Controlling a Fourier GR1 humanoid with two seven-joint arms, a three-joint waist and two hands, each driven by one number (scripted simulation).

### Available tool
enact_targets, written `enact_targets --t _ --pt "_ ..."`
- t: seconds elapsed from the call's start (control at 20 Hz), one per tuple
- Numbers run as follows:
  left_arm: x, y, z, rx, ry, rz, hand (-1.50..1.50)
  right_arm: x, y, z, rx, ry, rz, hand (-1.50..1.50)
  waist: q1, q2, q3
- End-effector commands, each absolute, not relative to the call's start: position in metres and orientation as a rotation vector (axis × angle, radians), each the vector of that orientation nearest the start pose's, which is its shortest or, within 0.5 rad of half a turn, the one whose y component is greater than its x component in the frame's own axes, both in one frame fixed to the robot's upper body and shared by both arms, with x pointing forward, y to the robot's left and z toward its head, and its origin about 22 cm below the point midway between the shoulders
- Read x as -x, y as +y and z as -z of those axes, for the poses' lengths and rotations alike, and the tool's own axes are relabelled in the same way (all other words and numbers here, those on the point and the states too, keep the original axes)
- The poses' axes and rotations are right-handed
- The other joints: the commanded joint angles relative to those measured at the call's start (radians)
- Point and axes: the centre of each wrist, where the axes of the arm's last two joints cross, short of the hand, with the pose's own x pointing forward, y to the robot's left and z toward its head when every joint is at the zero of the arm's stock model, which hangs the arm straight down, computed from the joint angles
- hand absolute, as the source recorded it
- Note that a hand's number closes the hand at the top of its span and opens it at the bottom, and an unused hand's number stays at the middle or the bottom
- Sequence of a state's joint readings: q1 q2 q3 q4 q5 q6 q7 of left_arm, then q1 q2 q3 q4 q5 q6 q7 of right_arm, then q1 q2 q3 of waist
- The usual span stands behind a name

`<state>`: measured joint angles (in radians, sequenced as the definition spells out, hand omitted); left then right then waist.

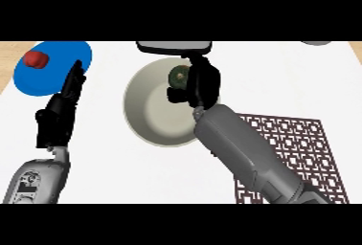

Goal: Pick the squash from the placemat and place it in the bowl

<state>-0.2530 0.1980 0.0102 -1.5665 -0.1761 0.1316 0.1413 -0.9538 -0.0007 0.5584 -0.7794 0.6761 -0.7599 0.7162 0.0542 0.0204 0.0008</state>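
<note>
White surface covers most of the wooden table, carrying one pale bowl (152, 112), one patterned brown placemat (311, 143) and one blue plate (42, 76) with a red thing (35, 58) on it. No writing shows anywhere. Over the bowl's far rim, the right hand (198, 86) is clenched around the dark green squash (178, 75); its long axis is hidden. Beside the plate, the left hand (67, 98) rests with straight fingers.

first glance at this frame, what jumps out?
The right hand sits over the pale bowl at centre, fingers curled round the dark green squash above the bowl's upper right part. At upper left a bright blue plate carries a small red thing, with the open left hand resting at its right edge. The patterned brown placemat lies lower right.
</note>
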Motion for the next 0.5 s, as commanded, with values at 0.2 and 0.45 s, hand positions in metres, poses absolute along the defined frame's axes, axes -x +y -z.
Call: enact_targets --t 0.2,0.45 --pt "-0.304 0.247 -0.068 -0.335 -1.672 0.223 0.00 -0.378 -0.037 -0.057 0.711 -1.689 -0.344 -1.50 0.010 0.001 0.000" --pt "-0.299 0.254 -0.075 -0.364 -1.659 0.199 0.00 -0.393 -0.046 -0.070 0.670 -1.741 -0.209 -1.50 -0.012 -0.009 0.000"
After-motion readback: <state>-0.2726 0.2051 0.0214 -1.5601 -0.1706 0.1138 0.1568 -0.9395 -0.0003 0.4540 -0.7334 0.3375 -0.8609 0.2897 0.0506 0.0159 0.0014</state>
